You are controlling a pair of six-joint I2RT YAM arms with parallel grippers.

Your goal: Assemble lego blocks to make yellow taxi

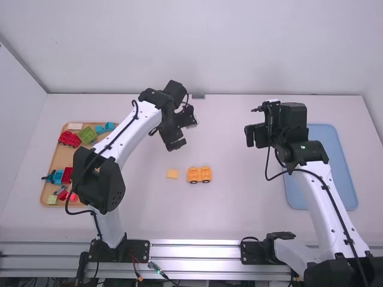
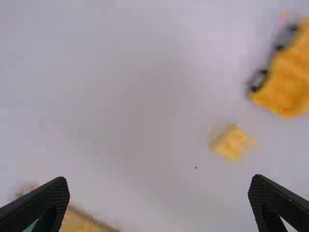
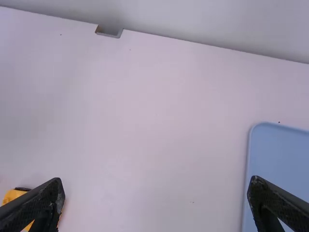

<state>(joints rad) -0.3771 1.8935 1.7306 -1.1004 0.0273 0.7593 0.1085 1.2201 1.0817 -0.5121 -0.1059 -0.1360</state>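
Your taxi is partly built, by the look of it: the yellow-orange car (image 1: 199, 174) stands on its wheels at mid-table, and the small yellow block (image 1: 172, 174) lies loose just to the left of the car, near but apart. Fitting that block on top is probably what's left for you (perhaps the roof sign, though you can't be sure). Your left gripper (image 2: 159, 186) is spread wide with nothing between its fingers, above the table beyond the car and a little to its left. Your right gripper (image 3: 155, 186), also wide and empty, is beyond the car to its right. The parts tray (image 1: 58, 158), holding other coloured pieces, sits well left of the car.
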